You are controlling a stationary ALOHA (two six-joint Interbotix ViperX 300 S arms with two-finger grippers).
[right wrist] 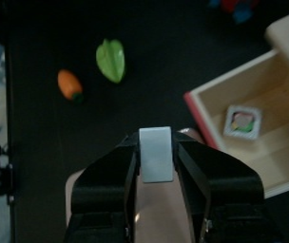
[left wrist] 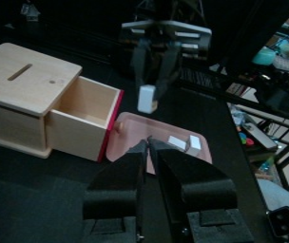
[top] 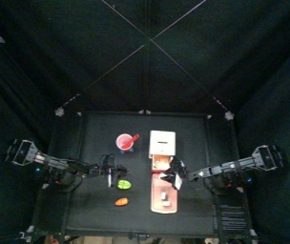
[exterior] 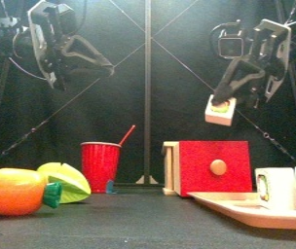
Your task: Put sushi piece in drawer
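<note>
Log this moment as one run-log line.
right hand: holds sushi piece above tray | drawer: open, one piece inside | left hand: shut, idle

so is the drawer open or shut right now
Open. The drawer is pulled out of the box, its inside exposed, with one sushi piece already lying in it.

Two black jointed arms (exterior: 66, 49) with looping cables and matte black claws (right wrist: 158, 185).

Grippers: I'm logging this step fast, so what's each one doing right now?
Left gripper: shut, holding nothing, raised over the table's left side.
Right gripper: shut on a sushi piece, held up in the air beside the open drawer.
</note>
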